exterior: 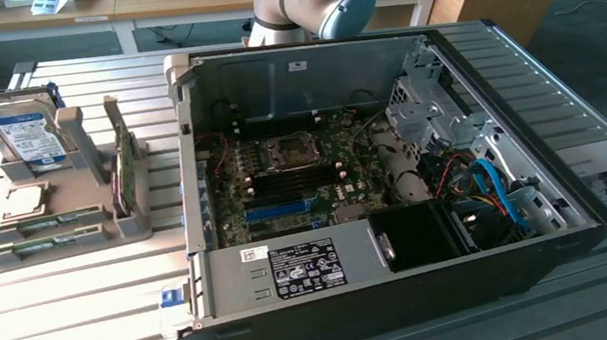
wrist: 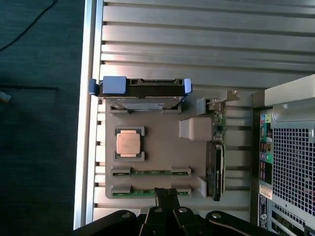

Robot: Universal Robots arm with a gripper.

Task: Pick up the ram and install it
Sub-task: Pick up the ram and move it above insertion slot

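The claw (wrist: pixel 166 195), shut and empty, sits over the midpoint of the long, flat green circuit-board ram (wrist: pixel 138 192). The ram's long axis parallels the outer edge of the grey plastic holder (wrist: pixel 157 152).

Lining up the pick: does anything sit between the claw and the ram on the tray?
Nothing visible does. The shut claw points at the ram, the stick farthest from the hard drive. The other stick lies apart in its own slot.
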